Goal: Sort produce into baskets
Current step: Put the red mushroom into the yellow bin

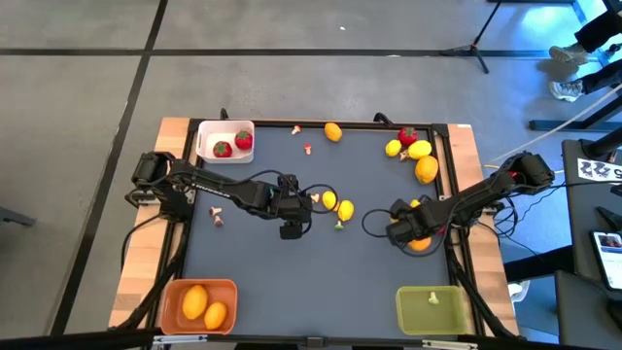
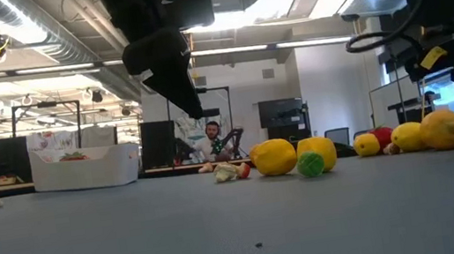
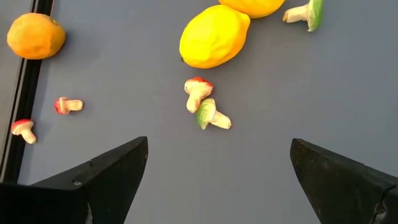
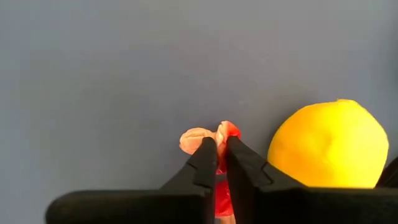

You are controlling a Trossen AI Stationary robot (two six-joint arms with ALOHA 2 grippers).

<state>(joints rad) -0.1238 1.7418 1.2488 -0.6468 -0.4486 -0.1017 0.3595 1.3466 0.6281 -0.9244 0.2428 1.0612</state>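
The right gripper was pinched tight on a small red-capped pale toy mushroom, a round yellow toy lemon touching at its three o'clock. The left gripper hung wide open mid-table, holding nothing.

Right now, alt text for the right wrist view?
The right gripper, fingers pinched shut on a small red-and-pale mushroom piece lying on the blue-grey table. A yellow lemon sits close beside the piece, just off the fingers.
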